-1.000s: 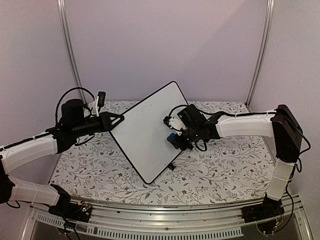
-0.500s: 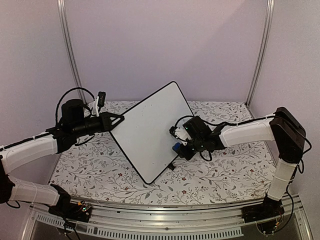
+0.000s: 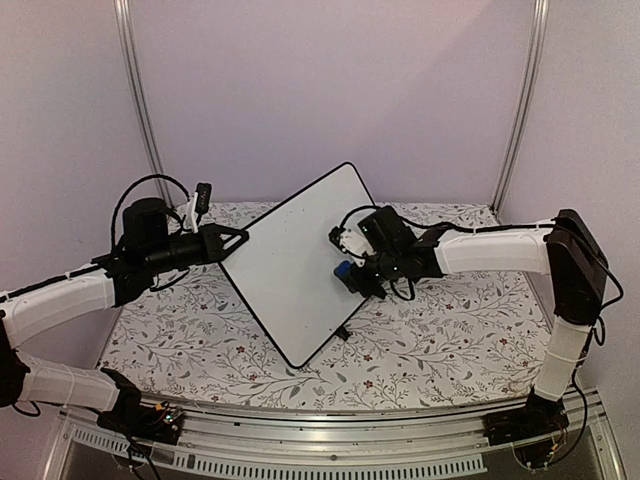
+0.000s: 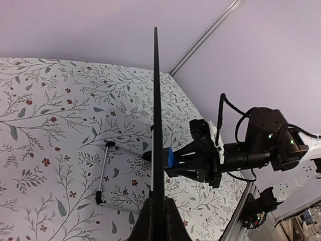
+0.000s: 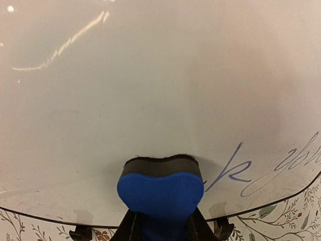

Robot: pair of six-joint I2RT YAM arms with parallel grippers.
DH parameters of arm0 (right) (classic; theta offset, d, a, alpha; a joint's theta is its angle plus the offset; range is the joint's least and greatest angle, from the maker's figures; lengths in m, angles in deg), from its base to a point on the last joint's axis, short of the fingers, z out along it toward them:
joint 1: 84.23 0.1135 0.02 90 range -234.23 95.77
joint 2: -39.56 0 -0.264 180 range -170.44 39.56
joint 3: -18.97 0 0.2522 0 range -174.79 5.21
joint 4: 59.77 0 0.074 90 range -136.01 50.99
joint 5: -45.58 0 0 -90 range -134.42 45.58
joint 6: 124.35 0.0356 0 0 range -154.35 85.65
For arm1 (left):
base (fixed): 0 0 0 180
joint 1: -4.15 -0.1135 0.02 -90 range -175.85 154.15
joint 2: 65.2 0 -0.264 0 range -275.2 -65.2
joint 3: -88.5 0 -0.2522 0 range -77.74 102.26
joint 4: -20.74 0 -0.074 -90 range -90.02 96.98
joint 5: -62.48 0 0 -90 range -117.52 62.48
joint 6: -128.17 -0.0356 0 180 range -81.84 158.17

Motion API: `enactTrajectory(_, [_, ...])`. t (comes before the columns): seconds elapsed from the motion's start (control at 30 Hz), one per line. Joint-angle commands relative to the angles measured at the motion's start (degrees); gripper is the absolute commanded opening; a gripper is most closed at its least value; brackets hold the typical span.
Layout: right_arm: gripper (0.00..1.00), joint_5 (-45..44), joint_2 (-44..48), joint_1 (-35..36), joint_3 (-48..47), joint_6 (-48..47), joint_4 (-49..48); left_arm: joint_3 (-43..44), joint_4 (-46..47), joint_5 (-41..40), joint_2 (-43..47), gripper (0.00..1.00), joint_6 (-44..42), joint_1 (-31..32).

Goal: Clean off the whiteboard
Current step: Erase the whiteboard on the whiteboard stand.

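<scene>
Floral-print table [image 3: 450, 330], lilac walls behind. Whiteboard [image 3: 295, 265] is held up over mid-table, turned diamond-wise in the top view. Its lowest corner is near the cloth; I cannot tell if it touches. Wire stand [image 4: 103, 175] shows behind it.

Blue handwriting [image 5: 235, 168] remains on the face, running along the board's bottom edge as the right wrist camera sees it. Blue eraser [image 5: 160, 193] sits felt-first against the face, just beside the nearest stroke. The ink lies off to its right in that view, and I see none to its left.

Right pincer [image 3: 352, 276] is clamped narrow on the eraser. Left pincer [image 4: 156, 221] is pinched tight on the opposite board edge, only steadying.

My read: the right arm does the wiping. The next passes should slide to and fro between that edge and the board's middle, shifting bit by bit towards the ink and crossing the line of script rather than following it.
</scene>
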Motion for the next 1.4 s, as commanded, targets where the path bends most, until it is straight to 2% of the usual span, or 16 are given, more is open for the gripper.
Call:
enactTrajectory(0.0, [0.00,-0.98,-2.41,-0.87,-5.19,-2.07,-0.96,1.63,2.68,7.37,0.00,0.00,-2.20,2.26])
enactTrajectory(0.17, [0.00,-0.36,-3.09,-1.45,-3.17,-2.04,-1.05,1.71,2.73,7.67,-0.09,0.00,-2.21,2.22])
enactTrajectory(0.53, [0.00,2.50,-1.07,-2.46,11.51,2.23,-7.12,1.80,2.97,8.23,-0.66,0.00,-1.96,2.20])
enactTrajectory(0.67, [0.00,2.81,-0.86,-2.46,10.37,2.49,-6.96,1.72,3.01,8.21,-0.88,0.00,-1.90,2.27])
enactTrajectory(1.07, [0.00,1.50,-2.62,-2.46,-4.91,-1.45,-0.91,1.80,2.73,7.71,-0.88,0.00,-2.27,2.21])
enactTrajectory(1.2, [0.00,1.40,-3.13,-2.46,-4.07,-1.53,-0.92,1.89,2.73,7.82,-0.79,0.00,-2.26,2.20])
enactTrajectory(1.37, [0.00,1.65,-3.00,-2.46,2.09,-0.24,-3.13,1.89,2.74,8.01,-0.87,0.00,-2.15,2.24])
